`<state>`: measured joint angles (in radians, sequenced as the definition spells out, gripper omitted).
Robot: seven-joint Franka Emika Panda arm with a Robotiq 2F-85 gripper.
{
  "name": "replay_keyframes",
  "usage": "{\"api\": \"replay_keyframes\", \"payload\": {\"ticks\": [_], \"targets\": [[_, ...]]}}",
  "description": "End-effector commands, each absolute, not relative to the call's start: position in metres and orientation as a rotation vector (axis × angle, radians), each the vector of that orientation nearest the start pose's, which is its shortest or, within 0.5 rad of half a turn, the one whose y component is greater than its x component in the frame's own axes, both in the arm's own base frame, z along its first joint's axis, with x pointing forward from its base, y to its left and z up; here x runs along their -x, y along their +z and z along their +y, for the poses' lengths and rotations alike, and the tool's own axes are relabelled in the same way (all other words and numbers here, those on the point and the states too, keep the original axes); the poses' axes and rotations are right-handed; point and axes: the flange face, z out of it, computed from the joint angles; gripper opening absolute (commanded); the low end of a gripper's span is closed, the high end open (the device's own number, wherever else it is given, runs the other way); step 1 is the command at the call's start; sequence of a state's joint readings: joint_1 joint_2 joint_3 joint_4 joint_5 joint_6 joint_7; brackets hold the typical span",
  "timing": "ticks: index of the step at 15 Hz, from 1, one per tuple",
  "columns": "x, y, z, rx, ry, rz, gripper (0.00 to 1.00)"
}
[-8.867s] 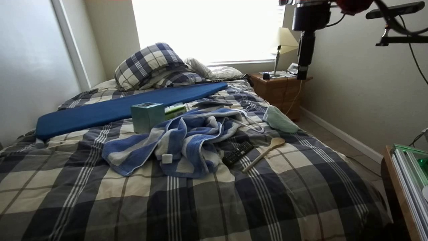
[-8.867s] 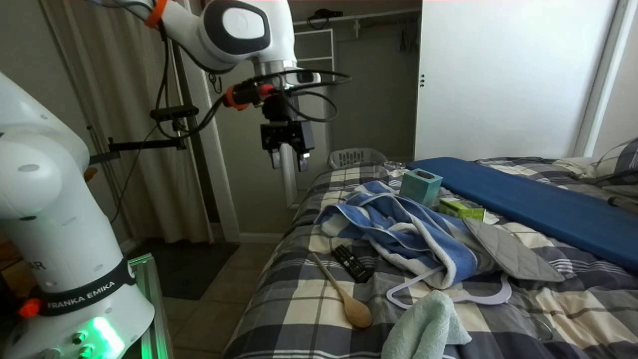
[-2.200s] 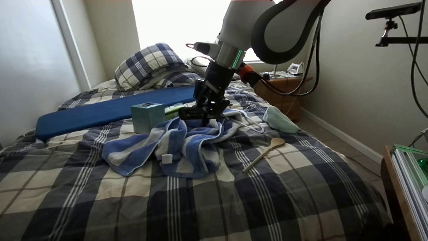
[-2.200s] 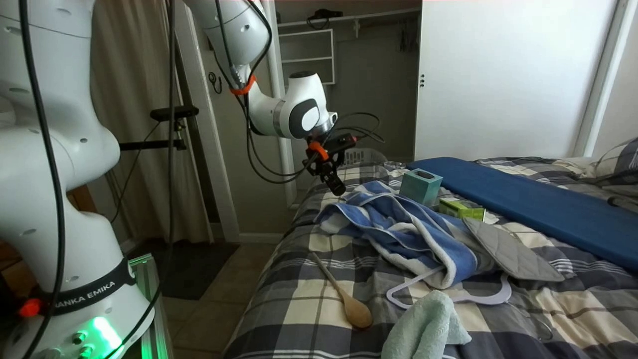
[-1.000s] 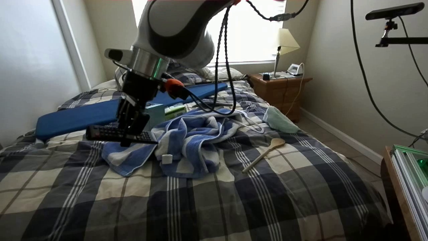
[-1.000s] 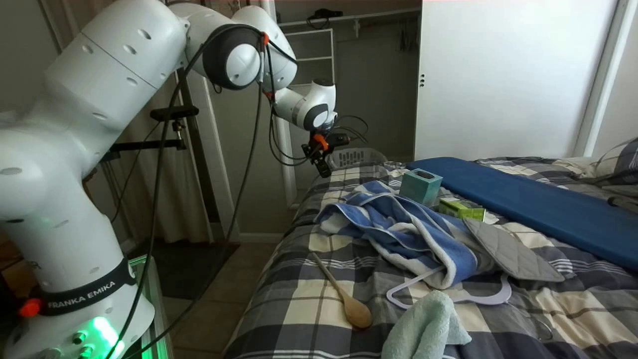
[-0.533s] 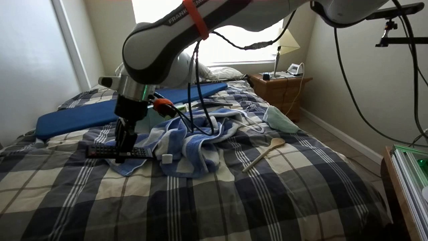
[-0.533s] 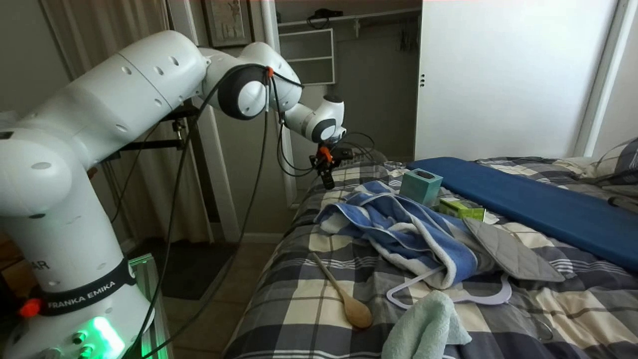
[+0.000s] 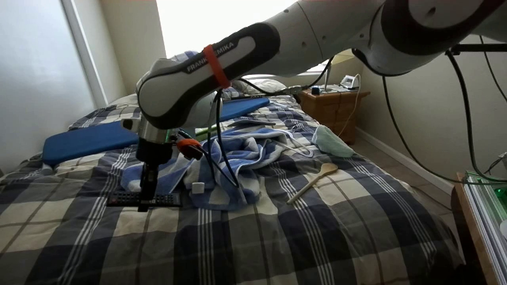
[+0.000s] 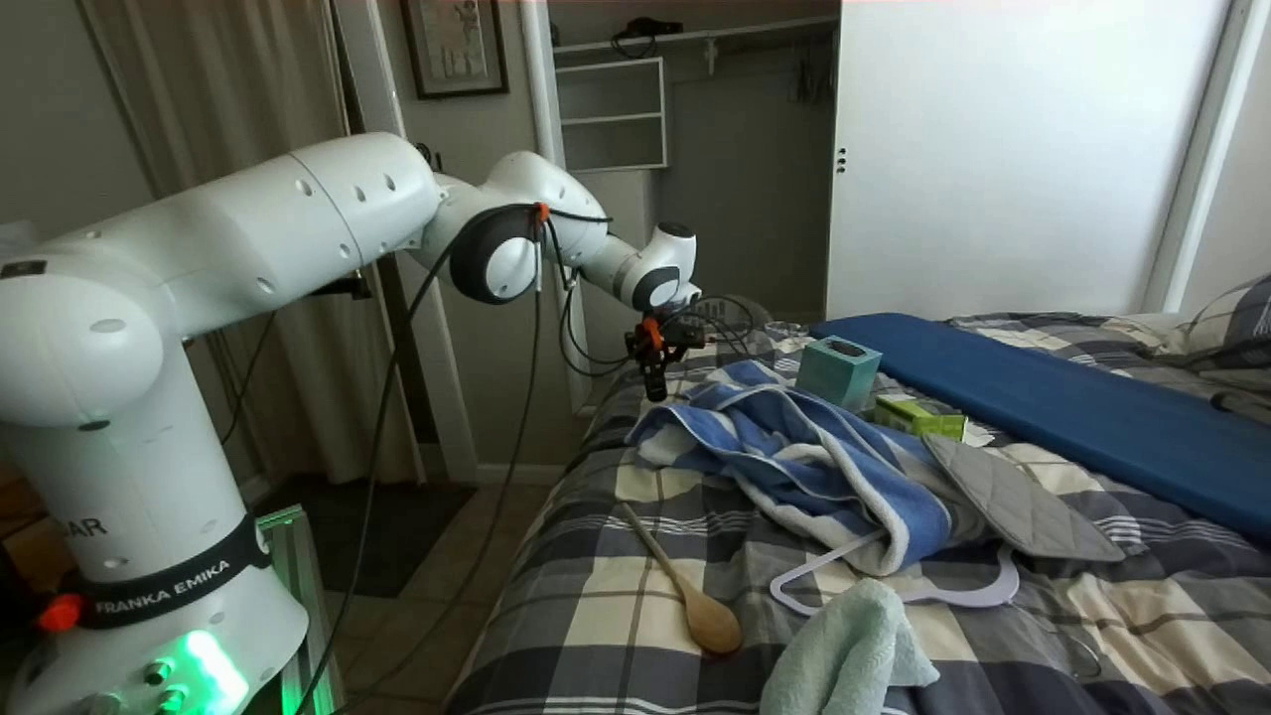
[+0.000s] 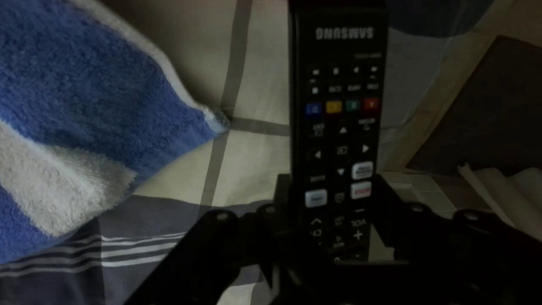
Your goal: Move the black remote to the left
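Note:
The black remote (image 9: 166, 200) is held level, crosswise, at the left of the striped towel in an exterior view. My gripper (image 9: 145, 201) points down with its fingers around the remote's middle. In the wrist view the buttons of the remote (image 11: 338, 127) face the camera, and a finger (image 11: 283, 190) presses each long side. My gripper (image 10: 655, 382) hangs low over the far side of the bed in an exterior view; there the remote cannot be told apart from the dark fingers. Whether the remote's underside touches the bedspread cannot be told.
A blue and white towel (image 9: 233, 174) lies bunched right beside the gripper. Behind it are a teal tissue box (image 10: 839, 372) and a blue ironing board (image 10: 1043, 397). A wooden spoon (image 9: 313, 183), a white hanger (image 10: 953, 594) and a pale green cloth (image 9: 332, 141) also lie on the bed.
The remote lay between towel and spoon at first; it was taken hold of and carried left past the towel. Over the last second gripper and remote have come down toward the bed.

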<state>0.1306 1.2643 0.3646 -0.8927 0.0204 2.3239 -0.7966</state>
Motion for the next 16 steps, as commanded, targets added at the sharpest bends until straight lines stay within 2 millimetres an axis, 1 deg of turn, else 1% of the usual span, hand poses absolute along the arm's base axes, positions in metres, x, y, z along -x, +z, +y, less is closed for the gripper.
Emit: {"api": "replay_keyframes", "payload": {"ticks": [1, 3, 4, 5, 6, 7, 9, 11, 13, 14, 16], "targets": [[-0.769, 0.133, 0.263, 2.508, -0.354, -1.247, 0.23], [-0.771, 0.13, 0.26, 2.519, -0.34, -1.214, 0.23], [-0.771, 0.13, 0.26, 2.531, -0.349, -1.226, 0.73], [-0.772, 0.131, 0.26, 2.541, -0.348, -1.233, 0.73], [-0.773, 0.132, 0.259, 2.556, -0.353, -1.256, 0.79], [-0.775, 0.136, 0.259, 2.562, -0.36, -1.272, 0.87], [-0.776, 0.145, 0.263, 2.563, -0.376, -1.294, 0.98], [-0.779, 0.163, 0.267, 2.556, -0.406, -1.304, 1.0], [-0.783, 0.186, 0.269, 2.497, -0.453, -1.232, 1.0], [-0.787, 0.2, 0.267, 2.507, -0.494, -1.241, 1.0], [-0.794, 0.22, 0.254, 2.587, -0.538, -1.342, 1.0]]}}
